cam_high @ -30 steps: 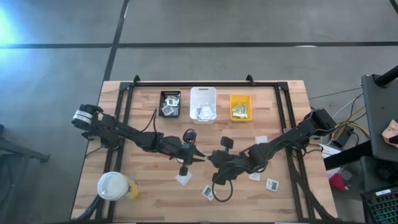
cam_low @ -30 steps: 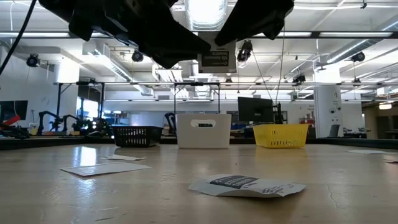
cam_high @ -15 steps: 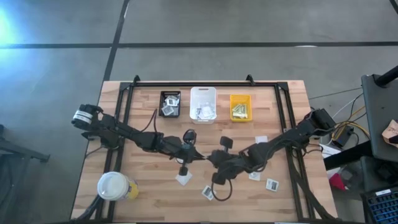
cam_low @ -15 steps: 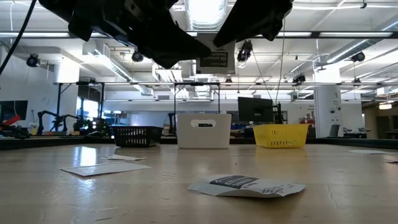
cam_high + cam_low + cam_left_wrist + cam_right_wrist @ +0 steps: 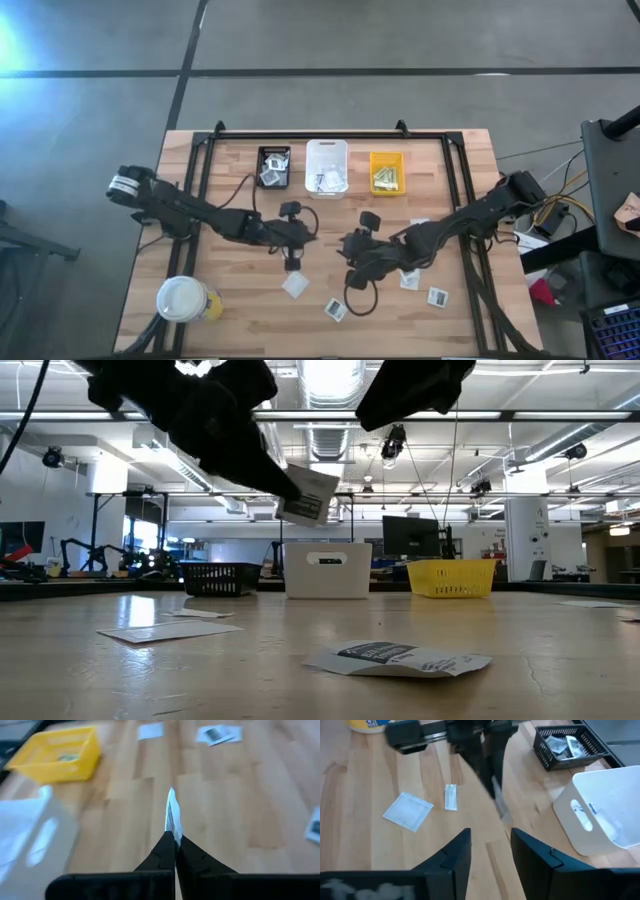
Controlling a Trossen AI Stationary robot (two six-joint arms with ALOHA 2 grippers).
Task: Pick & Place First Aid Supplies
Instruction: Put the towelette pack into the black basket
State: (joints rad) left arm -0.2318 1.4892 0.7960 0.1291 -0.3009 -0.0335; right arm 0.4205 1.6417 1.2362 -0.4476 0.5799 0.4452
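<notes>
Left wrist view — L gripper point(image 5: 174, 840) pinches packet point(image 5: 172, 815); R gripper point(image 5: 490, 845) open.

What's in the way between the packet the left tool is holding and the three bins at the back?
Nothing visible. The left tool holds the packet in the air, and only bare table lies between it and the bins. The right tool stands open beside it, not in the path.
</notes>
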